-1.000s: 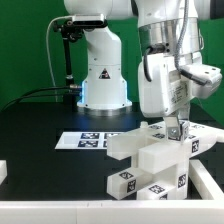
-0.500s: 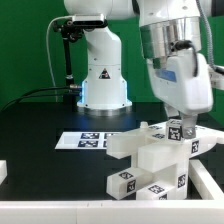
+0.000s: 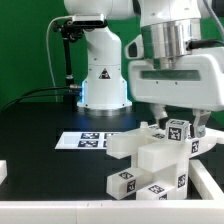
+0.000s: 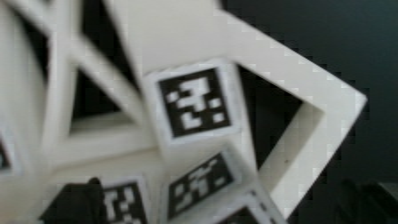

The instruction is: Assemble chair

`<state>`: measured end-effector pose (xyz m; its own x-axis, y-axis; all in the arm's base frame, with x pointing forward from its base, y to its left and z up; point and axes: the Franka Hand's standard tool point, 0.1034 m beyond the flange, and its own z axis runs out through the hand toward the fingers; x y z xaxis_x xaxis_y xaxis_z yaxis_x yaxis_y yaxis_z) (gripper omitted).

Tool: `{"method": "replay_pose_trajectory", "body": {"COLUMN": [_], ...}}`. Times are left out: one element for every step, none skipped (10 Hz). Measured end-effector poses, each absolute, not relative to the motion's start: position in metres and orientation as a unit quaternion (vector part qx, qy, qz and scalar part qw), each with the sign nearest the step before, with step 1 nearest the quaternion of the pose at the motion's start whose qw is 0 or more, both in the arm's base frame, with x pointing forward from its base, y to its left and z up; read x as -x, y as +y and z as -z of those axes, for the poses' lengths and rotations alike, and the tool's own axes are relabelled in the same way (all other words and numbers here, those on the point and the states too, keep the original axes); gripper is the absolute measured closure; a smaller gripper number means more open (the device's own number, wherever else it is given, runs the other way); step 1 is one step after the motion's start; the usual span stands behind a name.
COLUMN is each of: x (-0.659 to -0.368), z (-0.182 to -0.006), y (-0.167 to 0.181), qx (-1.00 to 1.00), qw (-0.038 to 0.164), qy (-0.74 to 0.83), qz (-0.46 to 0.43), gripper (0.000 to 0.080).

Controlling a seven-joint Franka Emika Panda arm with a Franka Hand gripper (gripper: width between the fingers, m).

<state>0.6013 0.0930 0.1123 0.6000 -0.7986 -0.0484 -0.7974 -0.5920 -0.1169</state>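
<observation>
When working on the chair parts (image 3: 150,160), locate them clustered on the black counter (image 3: 40,150) at the exterior view's right, close in front of the marker board (image 3: 88,140). Note several white blocks stacked and touching, each carrying square black-and-white tags. Note one small cube (image 3: 123,182) on top of the cluster.

Check the claw (image 3: 182,122): spread wide, directly above the cluster, one finger to each side of the small tagged cube. Read as gripping nothing; contact between finger and cube not resolvable in the exterior view. Disregard the wrist view for this check: close, blurred, filled by a tagged face (image 4: 196,100) and white edges.

Handling, by judgement only:
- Treat as stiff moulded plastic, probably light; expect no flex under squeeze.
- Expect smooth, fairly slippery faces; close squarely across two parallel flat sides, never across a corner.
- Take hold of a bar near mid-length to limit swing; take a cube across opposite faces.
- Avoid covering tags where possible.
- Lift straight up to avoid dragging neighbouring blocks; expect loose stacked pieces to topple if nudged.
</observation>
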Motion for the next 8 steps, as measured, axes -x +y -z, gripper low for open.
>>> {"method": "replay_pose_trajectory", "body": {"x": [-0.6074, -0.6068, -0.6068, -0.6067, -0.6067, -0.6065, -0.6065, -0.6065], "z": [-0.1124, -0.1099, -0.1099, -0.1097, -0.1097, -0.1096, -0.1096, -0.1096], "y": [0.0888, 0.0886, 0.0889, 0.0889, 0.0889, 0.0897, 0.0897, 0.0897], "qx": [0.927, 0.934, 0.931, 0.929, 0.928, 0.909, 0.899, 0.878], "qw": [0.049, 0.048, 0.049, 0.049, 0.049, 0.051, 0.051, 0.052], "qy": [0.372, 0.352, 0.362, 0.367, 0.368, 0.414, 0.434, 0.476], "qz": [0.017, 0.019, 0.019, 0.018, 0.018, 0.015, 0.014, 0.012], "gripper": [0.015, 0.015, 0.015, 0.0242, 0.0378, 0.0378, 0.0517, 0.0517]}}
